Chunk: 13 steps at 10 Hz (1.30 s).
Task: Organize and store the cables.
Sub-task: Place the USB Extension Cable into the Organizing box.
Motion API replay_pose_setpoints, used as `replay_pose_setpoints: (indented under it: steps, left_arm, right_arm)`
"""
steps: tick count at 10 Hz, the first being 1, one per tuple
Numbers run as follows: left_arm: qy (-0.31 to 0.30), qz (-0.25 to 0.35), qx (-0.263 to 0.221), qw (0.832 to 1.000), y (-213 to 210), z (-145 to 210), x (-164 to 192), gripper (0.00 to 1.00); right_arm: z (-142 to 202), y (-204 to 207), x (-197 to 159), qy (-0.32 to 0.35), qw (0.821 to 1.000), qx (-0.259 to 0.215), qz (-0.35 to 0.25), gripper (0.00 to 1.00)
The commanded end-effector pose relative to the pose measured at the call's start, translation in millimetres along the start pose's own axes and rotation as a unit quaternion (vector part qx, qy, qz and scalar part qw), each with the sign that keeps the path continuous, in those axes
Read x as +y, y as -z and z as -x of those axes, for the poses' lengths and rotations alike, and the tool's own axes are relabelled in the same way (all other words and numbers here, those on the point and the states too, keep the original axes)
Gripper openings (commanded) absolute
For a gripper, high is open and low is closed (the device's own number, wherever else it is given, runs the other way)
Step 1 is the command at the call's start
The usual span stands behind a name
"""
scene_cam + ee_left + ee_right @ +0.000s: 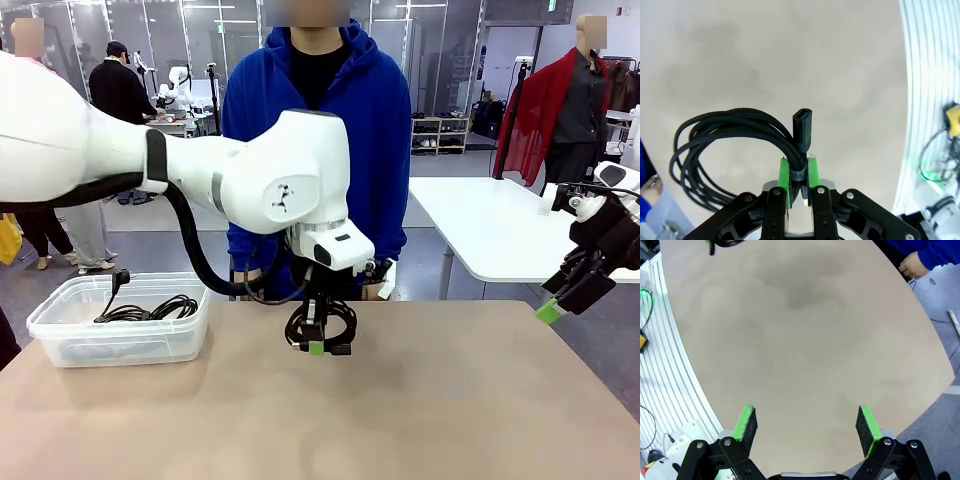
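A coiled black cable [322,326] hangs well above the tan table near its far middle, with my left gripper [316,346] shut on it. In the left wrist view the green pads [784,173] pinch the braided loop [725,145] beside its plug end [803,129]. Another coiled black cable [150,310] lies in the clear plastic bin [120,335] at the table's left. My right gripper [556,303] hovers off the table's right edge; its wrist view shows that gripper [806,422] open with nothing between the pads.
A person in a blue hoodie [318,120] stands at the far side, right behind the held cable, one hand [912,265] near the table edge. A white table [500,225] stands at the back right. Bare tabletop [400,410] spreads in front.
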<state>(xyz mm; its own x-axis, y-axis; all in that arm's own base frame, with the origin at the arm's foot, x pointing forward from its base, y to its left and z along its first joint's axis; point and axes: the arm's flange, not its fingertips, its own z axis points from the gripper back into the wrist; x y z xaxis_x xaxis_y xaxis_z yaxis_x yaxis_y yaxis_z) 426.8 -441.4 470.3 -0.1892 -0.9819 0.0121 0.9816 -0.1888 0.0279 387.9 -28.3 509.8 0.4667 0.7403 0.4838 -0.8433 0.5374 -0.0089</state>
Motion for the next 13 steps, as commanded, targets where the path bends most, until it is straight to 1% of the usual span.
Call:
replay_pose_setpoints:
  steps: [1, 2, 3, 5, 6, 8, 10, 11, 13]
  left_arm:
    - [0.024, 0.019, 0.011, 0.999, -13.6, 20.0, -19.6, 0.16]
    - [0.034, 0.016, 0.009, 0.999, -20.4, 33.4, -21.9, 0.16]
    - [0.057, 0.016, 0.011, 0.998, -26.1, 49.8, -26.8, 0.16]
    - [0.107, -0.006, 0.023, 0.994, -31.6, 94.8, -32.4, 0.16]
    - [0.117, -0.031, 0.025, 0.992, -32.2, 116.7, -31.9, 0.16]
    - [0.098, -0.037, 0.033, 0.994, -38.4, 151.9, -32.8, 0.16]
    - [0.074, -0.039, 0.051, 0.995, -45.6, 179.8, -33.0, 0.16]
    - [0.063, -0.037, 0.070, 0.995, -47.2, 190.8, -33.3, 0.16]
    - [0.038, -0.044, 0.061, 0.996, -53.9, 216.5, -37.4, 0.16]
  right_arm:
    - [-0.4, -1.4, -0.3, 0.001, 1.000, 0.002, -0.003, 1.00]
    - [-0.4, -1.4, -0.3, 0.001, 1.000, 0.002, -0.003, 1.00]
    - [-0.4, -1.4, -0.3, 0.001, 1.000, 0.002, -0.003, 1.00]
    - [-0.4, -1.4, -0.3, 0.001, 1.000, 0.002, -0.003, 1.00]
    - [-0.4, -1.4, -0.3, 0.001, 1.000, 0.002, -0.003, 1.00]
    - [-0.4, -1.4, -0.3, 0.001, 1.000, 0.002, -0.003, 1.00]
    - [-0.4, -1.4, -0.3, 0.001, 1.000, 0.002, -0.003, 1.00]
    - [-0.4, -1.4, -0.3, 0.001, 1.000, 0.002, -0.003, 1.00]
    - [-0.4, -1.4, -0.3, 0.001, 1.000, 0.002, -0.003, 1.00]
